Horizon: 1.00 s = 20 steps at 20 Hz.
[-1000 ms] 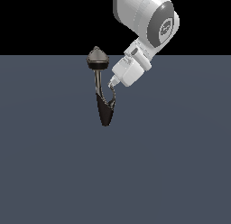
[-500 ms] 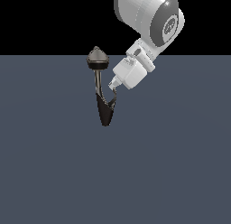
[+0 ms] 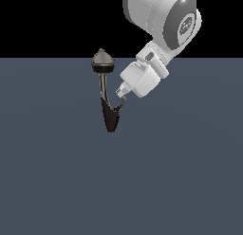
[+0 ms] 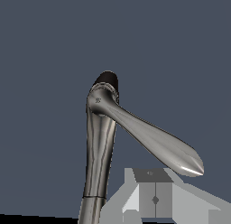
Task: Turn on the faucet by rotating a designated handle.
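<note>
Exterior view: hand [image 3: 122,97] at the faucet's [image 3: 108,99] 2 o'clock, tips at the handle [image 3: 117,107]. Wrist view: handle [image 4: 153,139] just past the hand [image 4: 154,198]. Can't tell hand opening or grasp.

The faucet [image 3: 110,113] has a grey cone cap, a black band and a dark tapering body, its handle [image 4: 153,139] is shiny silver-grey, the robot arm [image 3: 159,21] is white and grey, and the floor [image 3: 190,172] is plain slate blue.
</note>
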Each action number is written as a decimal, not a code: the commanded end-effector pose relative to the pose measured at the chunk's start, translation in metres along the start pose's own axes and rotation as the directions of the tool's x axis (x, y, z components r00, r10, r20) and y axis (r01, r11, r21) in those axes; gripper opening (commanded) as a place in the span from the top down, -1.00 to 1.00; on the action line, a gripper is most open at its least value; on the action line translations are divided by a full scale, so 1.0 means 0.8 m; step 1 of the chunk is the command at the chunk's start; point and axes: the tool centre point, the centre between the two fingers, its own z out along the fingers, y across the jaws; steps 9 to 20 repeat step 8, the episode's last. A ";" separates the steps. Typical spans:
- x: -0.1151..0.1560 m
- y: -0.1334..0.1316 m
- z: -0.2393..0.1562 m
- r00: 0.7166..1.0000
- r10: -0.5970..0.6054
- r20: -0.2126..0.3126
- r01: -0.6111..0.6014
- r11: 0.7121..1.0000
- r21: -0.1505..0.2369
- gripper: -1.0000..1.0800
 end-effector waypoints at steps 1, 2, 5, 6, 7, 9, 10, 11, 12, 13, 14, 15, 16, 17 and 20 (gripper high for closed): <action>0.023 0.012 0.001 1.000 0.014 0.000 -0.014 1.000 -0.003 1.00; 0.032 0.016 0.001 1.000 0.016 0.000 -0.016 1.000 -0.004 1.00; 0.057 0.030 0.002 1.000 0.023 0.002 -0.023 1.000 -0.008 1.00; 0.065 0.034 0.002 1.000 0.025 0.002 -0.025 1.000 -0.009 1.00; 0.073 0.038 0.003 1.000 0.028 0.003 -0.028 1.000 -0.010 1.00; 0.073 0.038 0.003 1.000 0.028 0.003 -0.028 1.000 -0.010 1.00; 0.073 0.038 0.003 1.000 0.028 0.003 -0.028 1.000 -0.010 1.00; 0.073 0.038 0.003 1.000 0.028 0.003 -0.028 1.000 -0.010 1.00; 0.073 0.038 0.003 1.000 0.028 0.003 -0.028 1.000 -0.010 1.00; 0.073 0.038 0.003 1.000 0.028 0.003 -0.028 1.000 -0.010 1.00; 0.073 0.038 0.003 1.000 0.028 0.003 -0.028 1.000 -0.010 1.00; 0.073 0.038 0.003 1.000 0.028 0.003 -0.028 1.000 -0.010 1.00; 0.073 0.038 0.003 1.000 0.028 0.003 -0.028 1.000 -0.010 1.00; 0.073 0.038 0.003 1.000 0.028 0.003 -0.028 1.000 -0.010 1.00; 0.073 0.038 0.003 1.000 0.028 0.003 -0.028 1.000 -0.010 1.00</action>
